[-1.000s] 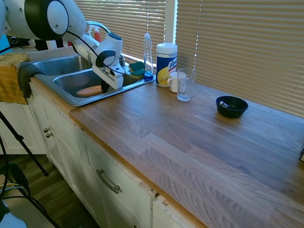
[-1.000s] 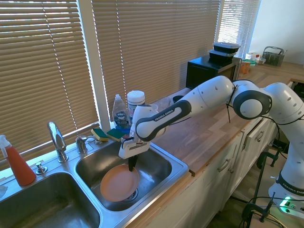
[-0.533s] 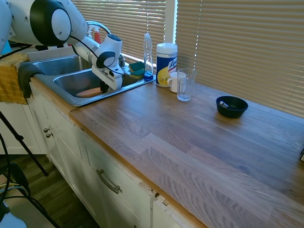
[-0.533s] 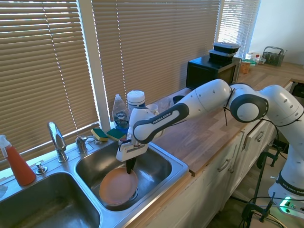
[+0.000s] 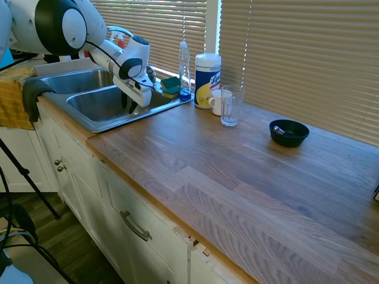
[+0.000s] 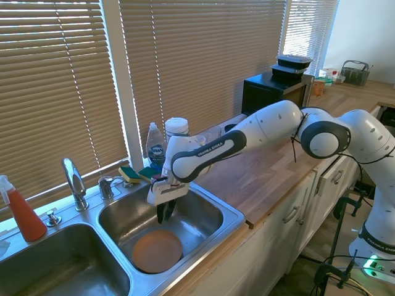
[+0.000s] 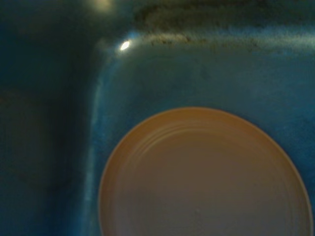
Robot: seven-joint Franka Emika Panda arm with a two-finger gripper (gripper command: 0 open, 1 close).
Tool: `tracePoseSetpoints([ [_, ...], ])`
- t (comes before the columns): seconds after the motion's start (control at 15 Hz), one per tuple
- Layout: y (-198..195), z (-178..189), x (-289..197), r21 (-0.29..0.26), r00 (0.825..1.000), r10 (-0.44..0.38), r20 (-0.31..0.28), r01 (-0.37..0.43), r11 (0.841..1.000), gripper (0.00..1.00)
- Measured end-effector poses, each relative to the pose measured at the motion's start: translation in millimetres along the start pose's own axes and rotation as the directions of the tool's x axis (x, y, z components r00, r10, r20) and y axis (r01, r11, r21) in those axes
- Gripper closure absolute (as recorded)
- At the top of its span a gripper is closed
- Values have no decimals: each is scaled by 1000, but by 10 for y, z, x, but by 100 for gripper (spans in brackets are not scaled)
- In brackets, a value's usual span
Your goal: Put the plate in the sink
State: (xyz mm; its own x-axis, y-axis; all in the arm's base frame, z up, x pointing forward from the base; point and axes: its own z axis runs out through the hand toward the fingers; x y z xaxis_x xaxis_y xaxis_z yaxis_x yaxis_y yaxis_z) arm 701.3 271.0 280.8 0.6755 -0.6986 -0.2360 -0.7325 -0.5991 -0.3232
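We see the plate (image 6: 157, 251) lying flat on the sink (image 6: 210, 213) floor, just below our gripper (image 6: 165, 214), whose fingers hang spread and empty. Lifting carelessly, we could knock the basin wall beside it.

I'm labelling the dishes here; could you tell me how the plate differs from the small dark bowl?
The plate is peach-orange, wide and shallow; the bowl is dark blue-black, smaller and deeper. The plate lies flat in the sink; the bowl stands on the wooden counter. Both are round and not held.
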Motion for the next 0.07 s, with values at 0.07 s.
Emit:
tracePoseSetpoints([
  [0.07, -32, -101, -26, 8, 1000, 2, -3, -2, 1000, 0],
])
